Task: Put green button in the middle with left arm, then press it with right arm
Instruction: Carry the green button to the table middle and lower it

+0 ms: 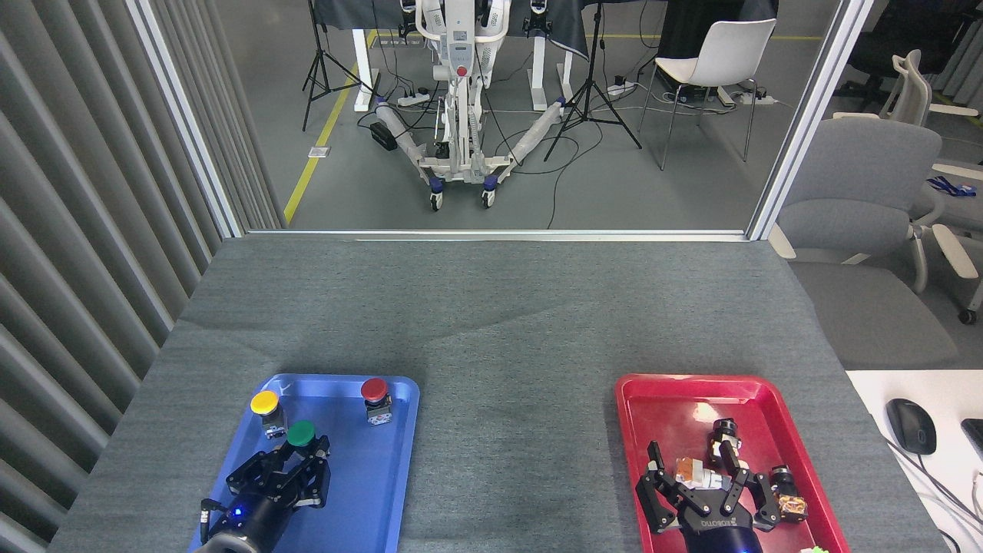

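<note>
Now your left gripper (pixel 301 455) has its jaws narrowed around the green button (pixel 301 434) in the blue tray (pixel 384 491); whether they grip it, I cannot tell. Next, lift and carry it to the middle (pixel 514 430).

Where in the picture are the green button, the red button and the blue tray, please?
green button (pixel 301 433), head view, on its round cap.
red button (pixel 374 389), head view, on its cap.
blue tray (pixel 369 491), head view, on its bare floor.

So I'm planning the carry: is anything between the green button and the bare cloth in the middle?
Only the blue tray's raised right rim. The red button sits farther back, off the line. The middle shows nothing on it.
</note>
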